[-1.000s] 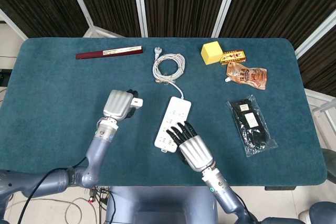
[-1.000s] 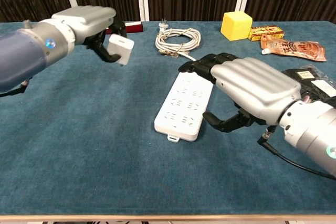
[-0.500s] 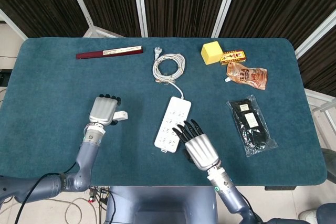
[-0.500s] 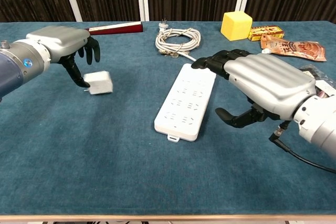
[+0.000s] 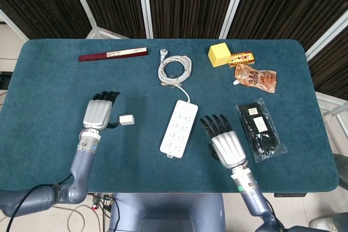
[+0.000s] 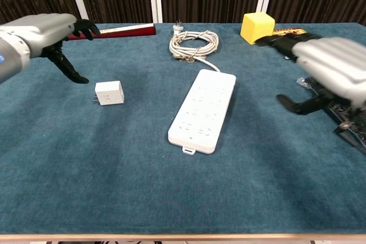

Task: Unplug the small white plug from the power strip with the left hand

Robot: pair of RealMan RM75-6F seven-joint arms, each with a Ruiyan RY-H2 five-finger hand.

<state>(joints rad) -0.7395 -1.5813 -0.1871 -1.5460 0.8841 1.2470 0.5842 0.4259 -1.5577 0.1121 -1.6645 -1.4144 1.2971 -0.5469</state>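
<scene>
The small white plug (image 5: 126, 119) (image 6: 109, 92) lies by itself on the blue table, left of the white power strip (image 5: 179, 127) (image 6: 203, 110). No plug sits in the strip's sockets. My left hand (image 5: 99, 112) (image 6: 41, 32) hovers just left of the plug with its fingers spread, holding nothing. Right of the strip, my right hand (image 5: 225, 143) (image 6: 326, 70) is open too and clear of the strip, its fingers pointing away from me.
The strip's coiled white cable (image 5: 174, 69) lies behind it. A dark red flat box (image 5: 112, 54) sits at the back left. At the back right are a yellow block (image 5: 219, 54), a snack box (image 5: 241, 58) and an orange pouch (image 5: 255, 77). A black packet (image 5: 260, 128) lies beside my right hand.
My left hand carried the plug leftward and down, set it on the table, let go and drew back left. My right hand came off the power strip and moved right.
</scene>
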